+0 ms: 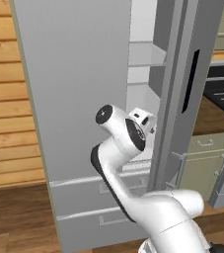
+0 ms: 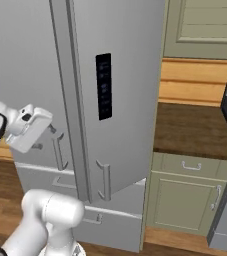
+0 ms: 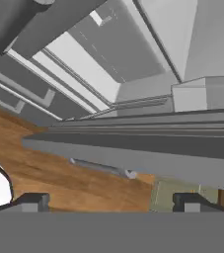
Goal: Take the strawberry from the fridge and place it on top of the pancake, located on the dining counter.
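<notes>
The fridge (image 1: pixel 79 99) stands on the wood floor (image 1: pixel 15 217), one door swung open. Its white shelves (image 1: pixel 143 54) show in the gap. A dark surface (image 2: pixel 190 127) tops the cabinets (image 2: pixel 185 200) beside it.

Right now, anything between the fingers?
Nothing: hand view shows the fingers wide apart, only wood floor and the fridge door edge beyond.
</notes>
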